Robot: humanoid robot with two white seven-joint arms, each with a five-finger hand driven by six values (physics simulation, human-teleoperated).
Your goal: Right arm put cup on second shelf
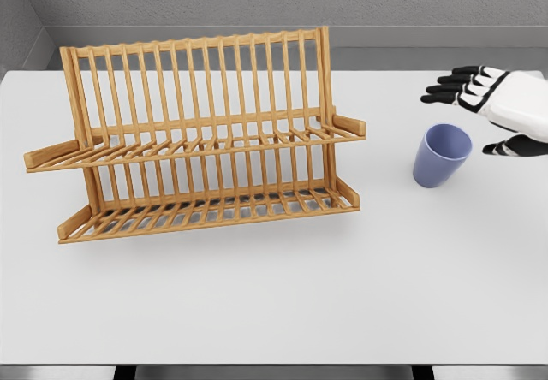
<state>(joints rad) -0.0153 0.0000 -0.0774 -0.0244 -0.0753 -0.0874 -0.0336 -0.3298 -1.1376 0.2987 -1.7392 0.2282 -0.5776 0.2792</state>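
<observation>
Cup awaited by the right hand

The blue cup [441,155] is seen upright on the counter [274,303], right of the wooden rack [201,136]; the right hand [495,110], fingers spread and empty, is held just beside it, up and rightward

1. No text, label, brand, number or sign can be read anywhere in the head view.
2. The cup [441,155], the wooden rack [201,136] and the bench [274,303] all show plain, unmarked surfaces.
</observation>
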